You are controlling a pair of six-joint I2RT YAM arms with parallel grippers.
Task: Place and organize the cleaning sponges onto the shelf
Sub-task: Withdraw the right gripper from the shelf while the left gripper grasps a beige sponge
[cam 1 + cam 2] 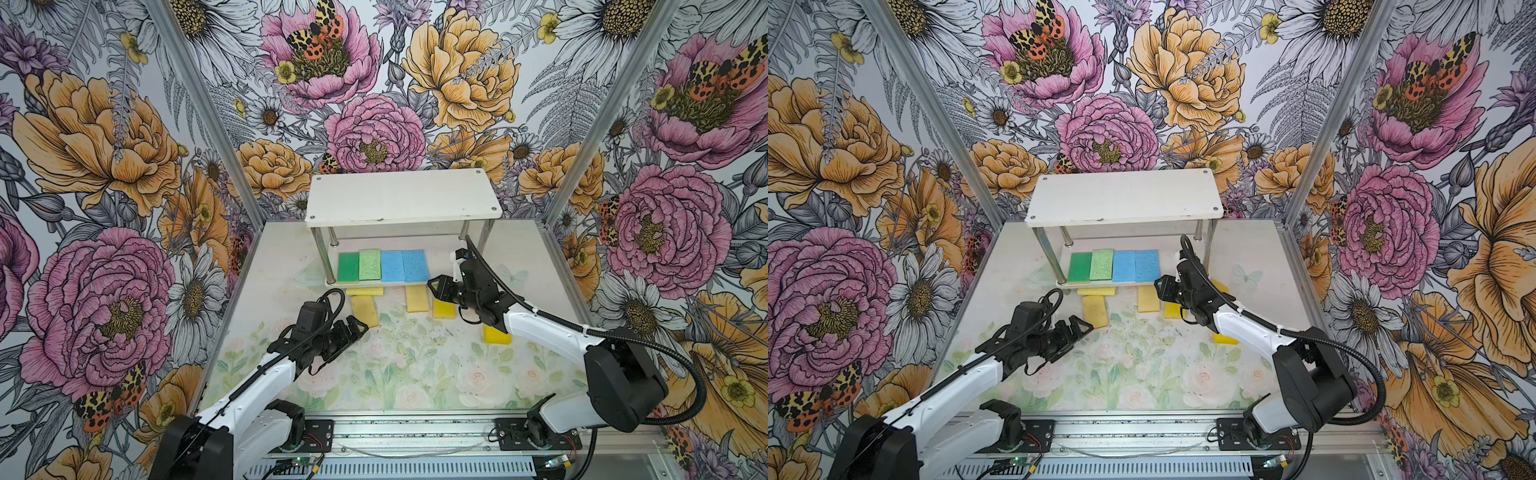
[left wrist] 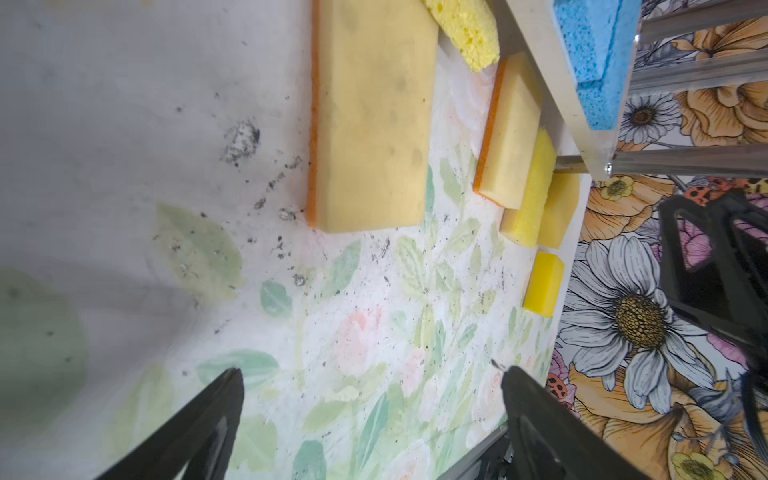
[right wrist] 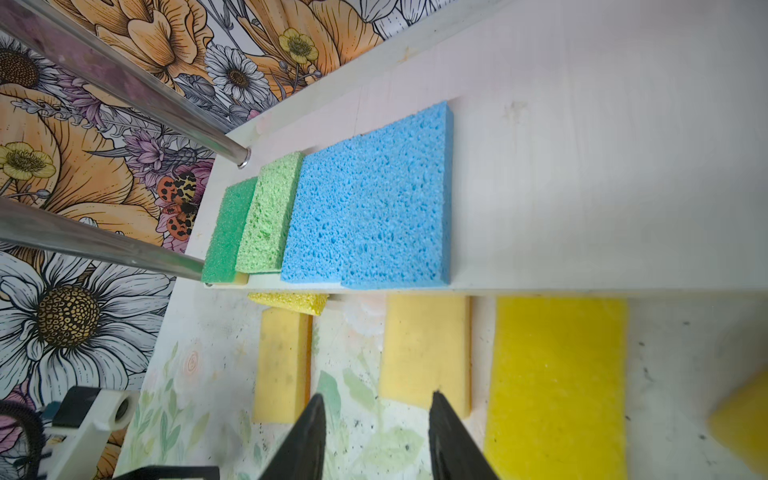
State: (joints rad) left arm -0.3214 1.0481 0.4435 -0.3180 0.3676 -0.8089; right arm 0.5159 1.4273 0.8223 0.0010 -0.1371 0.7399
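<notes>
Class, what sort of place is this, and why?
Probably a robot test booth: left arm and right arm mounted on a metal rail, flowered panels in aluminium framing, a small shelf holding sponges.

A robot lab booth: floral-printed walls [image 1: 104,166] on aluminium posts [image 1: 203,104] enclose the tabletop [image 1: 415,353], with arms [image 1: 257,374] bolted to a rail [image 1: 415,434] at its near edge.
</notes>
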